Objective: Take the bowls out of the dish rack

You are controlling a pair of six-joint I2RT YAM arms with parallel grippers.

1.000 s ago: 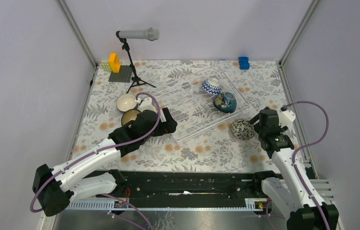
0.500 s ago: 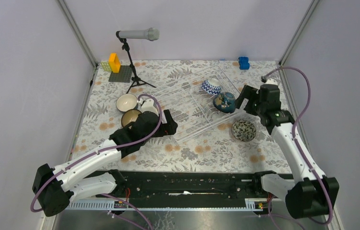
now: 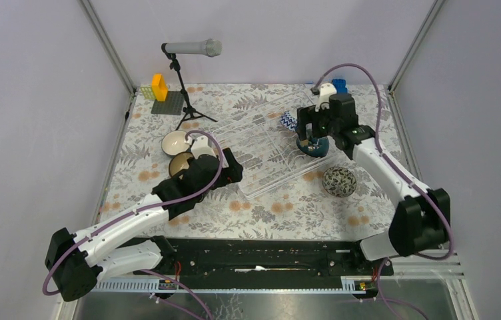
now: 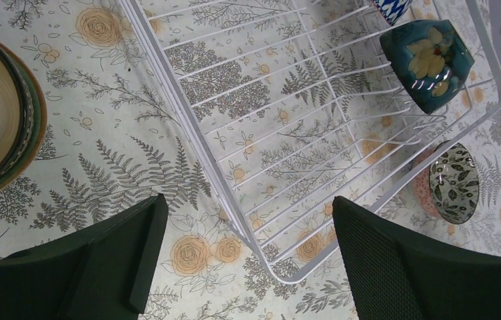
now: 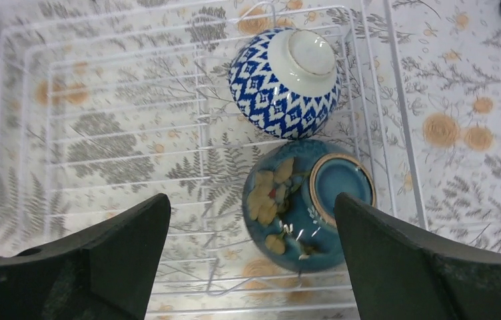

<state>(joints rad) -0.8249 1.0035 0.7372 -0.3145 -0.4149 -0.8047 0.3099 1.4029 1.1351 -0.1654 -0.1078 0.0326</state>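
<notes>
Right hand [image 5: 251, 207], spread wide, hangs over the teal bowl [image 5: 288, 213] beside the zigzag bowl [image 5: 281, 87], among the rack [image 3: 254, 143] wires. Left hand [image 4: 248, 207], spread, is at the rack's near corner. A microphone stand [image 3: 184, 93] occupies the desk's far left corner.

Rack [image 3: 261, 143]: teal bowl [image 3: 314, 145] beneath right gripper [image 3: 313, 132] fingers; zigzag bowl [image 3: 290, 121] just left of them; patterned bowl [image 3: 339, 181] outside, nearer.

Bright, even light (slight edge blur).
</notes>
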